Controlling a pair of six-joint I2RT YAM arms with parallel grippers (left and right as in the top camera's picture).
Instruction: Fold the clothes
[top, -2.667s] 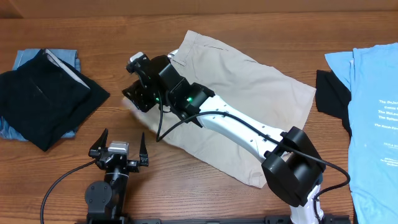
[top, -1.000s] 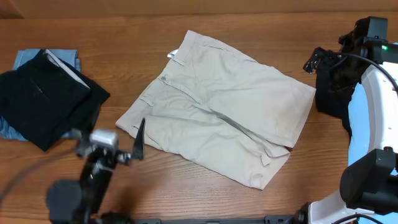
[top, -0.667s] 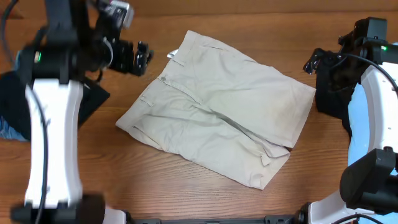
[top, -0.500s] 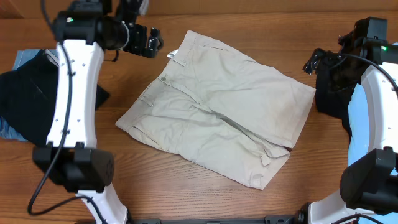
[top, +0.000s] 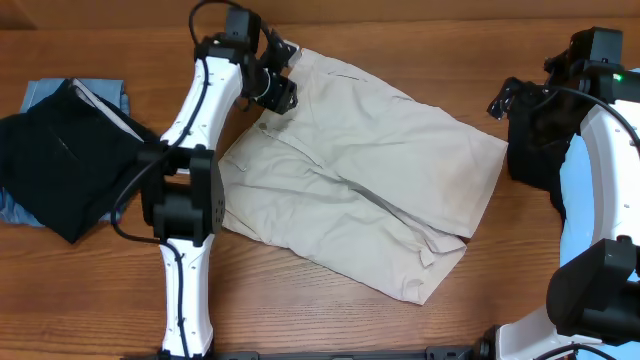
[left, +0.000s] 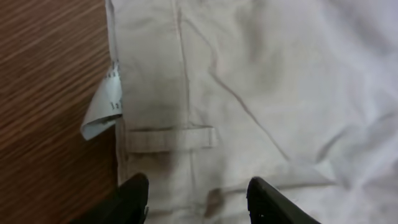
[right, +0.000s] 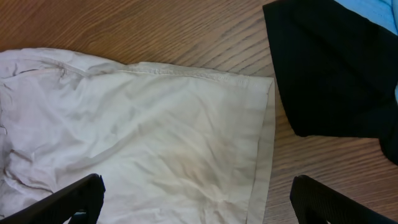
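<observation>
beige trousers (top: 370, 190) spread flat, somewhat creased, at the middle of the wooden table (top: 330, 320), waistband toward the far left corner. left gripper (left: 199, 202) poised over the waistband edge, fingers (left: 134, 199) apart with flat cloth showing between them, nothing pinched. white label (left: 102, 106) curling out from the waistband onto the wood, just beside a belt loop (left: 168, 138); faint print on it, too small to read. right gripper (right: 196, 202) spread wide and empty above the trousers' hem, near a black garment (right: 336, 68) lying just apart from that hem. at the left table edge, second black garment (top: 70, 165) folded atop blue denim (top: 45, 95).
</observation>
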